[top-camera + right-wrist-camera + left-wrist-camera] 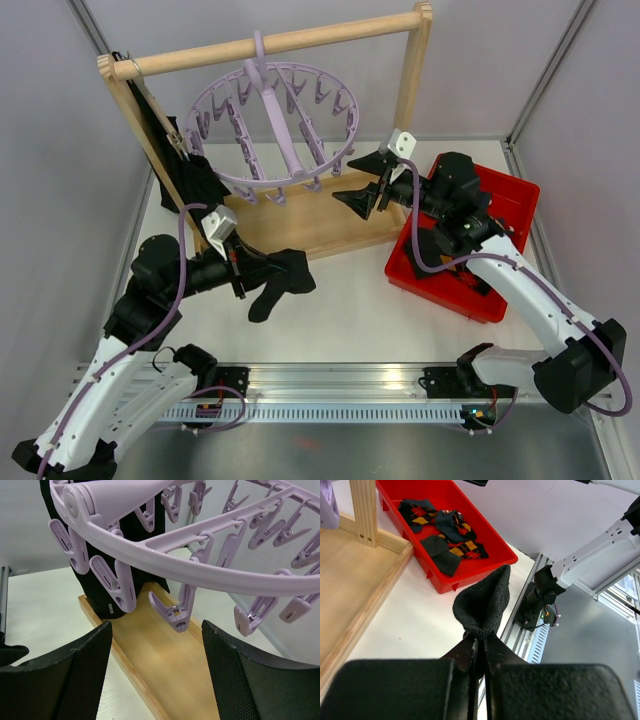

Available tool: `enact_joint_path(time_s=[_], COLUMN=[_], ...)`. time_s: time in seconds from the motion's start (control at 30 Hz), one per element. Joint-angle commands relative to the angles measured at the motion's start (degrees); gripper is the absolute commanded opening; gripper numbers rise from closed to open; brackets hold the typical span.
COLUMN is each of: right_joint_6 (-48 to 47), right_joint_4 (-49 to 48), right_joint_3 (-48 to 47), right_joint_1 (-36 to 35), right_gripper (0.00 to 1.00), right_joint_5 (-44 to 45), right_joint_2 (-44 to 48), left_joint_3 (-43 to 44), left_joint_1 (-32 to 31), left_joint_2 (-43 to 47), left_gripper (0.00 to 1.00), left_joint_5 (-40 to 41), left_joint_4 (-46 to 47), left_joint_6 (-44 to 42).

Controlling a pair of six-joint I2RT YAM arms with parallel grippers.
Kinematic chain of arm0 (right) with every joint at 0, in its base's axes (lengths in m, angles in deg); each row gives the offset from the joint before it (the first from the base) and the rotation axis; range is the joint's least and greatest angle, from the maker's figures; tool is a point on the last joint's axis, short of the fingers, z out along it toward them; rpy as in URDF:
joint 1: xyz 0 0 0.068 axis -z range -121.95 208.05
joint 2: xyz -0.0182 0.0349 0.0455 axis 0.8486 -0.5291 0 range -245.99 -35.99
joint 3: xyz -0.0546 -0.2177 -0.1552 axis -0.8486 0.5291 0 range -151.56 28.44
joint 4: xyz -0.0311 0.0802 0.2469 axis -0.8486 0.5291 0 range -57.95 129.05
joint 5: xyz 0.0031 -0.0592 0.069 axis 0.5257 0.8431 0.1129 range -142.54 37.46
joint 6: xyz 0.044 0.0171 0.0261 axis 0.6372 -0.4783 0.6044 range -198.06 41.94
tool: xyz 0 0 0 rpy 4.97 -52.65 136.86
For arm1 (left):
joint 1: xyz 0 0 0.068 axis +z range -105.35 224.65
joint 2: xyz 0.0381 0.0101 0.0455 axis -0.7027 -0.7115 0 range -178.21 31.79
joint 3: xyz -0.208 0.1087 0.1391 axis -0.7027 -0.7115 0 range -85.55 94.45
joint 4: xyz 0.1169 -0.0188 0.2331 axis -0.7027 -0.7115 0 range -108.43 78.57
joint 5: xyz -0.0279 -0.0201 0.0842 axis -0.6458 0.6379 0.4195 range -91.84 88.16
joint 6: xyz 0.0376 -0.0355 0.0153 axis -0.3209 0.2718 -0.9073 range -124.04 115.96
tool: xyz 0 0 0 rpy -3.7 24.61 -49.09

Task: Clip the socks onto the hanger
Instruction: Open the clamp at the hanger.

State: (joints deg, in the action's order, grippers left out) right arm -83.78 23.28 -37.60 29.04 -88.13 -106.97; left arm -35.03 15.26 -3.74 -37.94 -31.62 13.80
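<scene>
Left tool (480, 641) pinches the sock (482, 602) by one edge; light and limp, it flops, so I'd grip close to that edge. Right tool (157, 680) gapes empty under the hanger (165, 562).

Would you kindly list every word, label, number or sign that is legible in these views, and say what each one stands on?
No text is legible in any view.
One small pale tag on the hanging black fabric, behind the round pale-lilac plastic hanger: too small and blurred to read.
</scene>
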Motion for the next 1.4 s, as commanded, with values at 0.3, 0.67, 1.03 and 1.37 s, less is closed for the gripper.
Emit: enact_joint_path(time_s=[0.3,0.67,1.03,1.37], right_joint_6=[-2.90,-3.07,-2.81,1.49], right_joint_4=[-2.39,-2.74,-3.79,-7.48], right_joint_3=[-6.91,-9.19,-9.81,-8.49], right_joint_1=[0.27,0.27,0.27,0.19], right_gripper=[0.79,0.79,0.79,0.46], right_joint_5=[-4.13,-4.57,-4.22,-3.69], right_joint_2=[-4.60,-7.15,-8.03,-7.59], left_joint_3=[3.97,5.64,5.73,5.29], left_joint_1=[-0.32,-0.32,-0.32,-0.32], left_joint_2=[-0.95,-2.09,-2.44,-2.62], left_gripper=[0.02,0.02,0.02,0.02], left_joint_5=[-0.82,-0.64,-0.73,-0.90], left_joint_4=[-0.56,-1.61,-1.88,-1.52], left_joint_6=[-2.82,-3.43,-3.70,-3.61])
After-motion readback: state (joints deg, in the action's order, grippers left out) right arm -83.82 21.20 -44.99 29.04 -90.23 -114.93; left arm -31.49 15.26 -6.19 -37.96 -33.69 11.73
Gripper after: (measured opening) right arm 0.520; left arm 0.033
